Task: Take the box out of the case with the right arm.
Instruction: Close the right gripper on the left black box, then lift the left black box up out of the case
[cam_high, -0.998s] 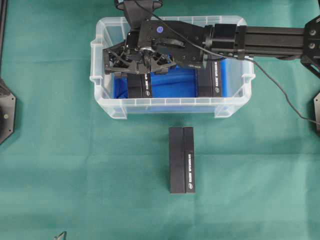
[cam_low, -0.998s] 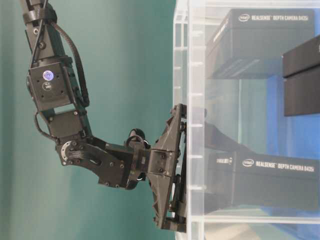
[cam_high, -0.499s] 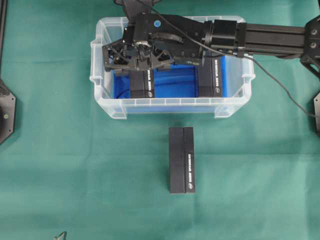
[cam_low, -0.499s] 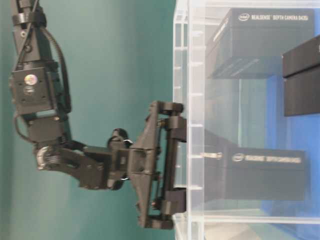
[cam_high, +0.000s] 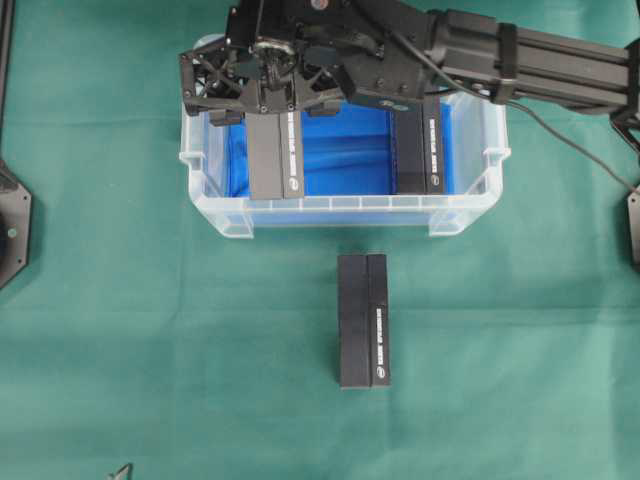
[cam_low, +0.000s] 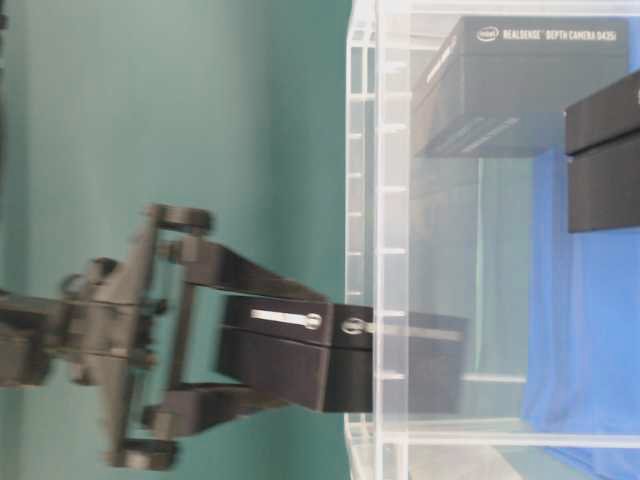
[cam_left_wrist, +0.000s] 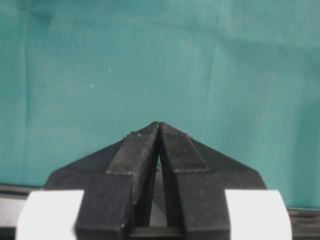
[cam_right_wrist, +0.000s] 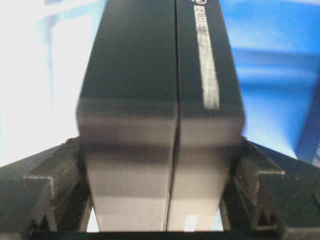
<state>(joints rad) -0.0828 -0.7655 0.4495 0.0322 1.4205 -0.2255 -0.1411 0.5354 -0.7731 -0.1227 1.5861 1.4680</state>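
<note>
My right gripper (cam_high: 272, 110) is shut on the far end of a black box (cam_high: 275, 160), which hangs at the left side of the clear case (cam_high: 340, 205) with its blue lining. In the table-level view the box (cam_low: 275, 365) is partly past the case rim (cam_low: 365, 150), held between the two fingers (cam_low: 250, 282). In the right wrist view the box (cam_right_wrist: 160, 75) fills the gap between the fingers (cam_right_wrist: 57, 177). My left gripper (cam_left_wrist: 159, 128) is shut and empty over green cloth.
A second black box (cam_high: 420, 150) lies in the right half of the case. Another black box (cam_high: 363, 320) lies on the green cloth in front of the case. Black mounts stand at the left edge (cam_high: 12, 225).
My right gripper has risen with the box, lifting it off the case floor until part of it is past the rim. The other boxes have not moved.
</note>
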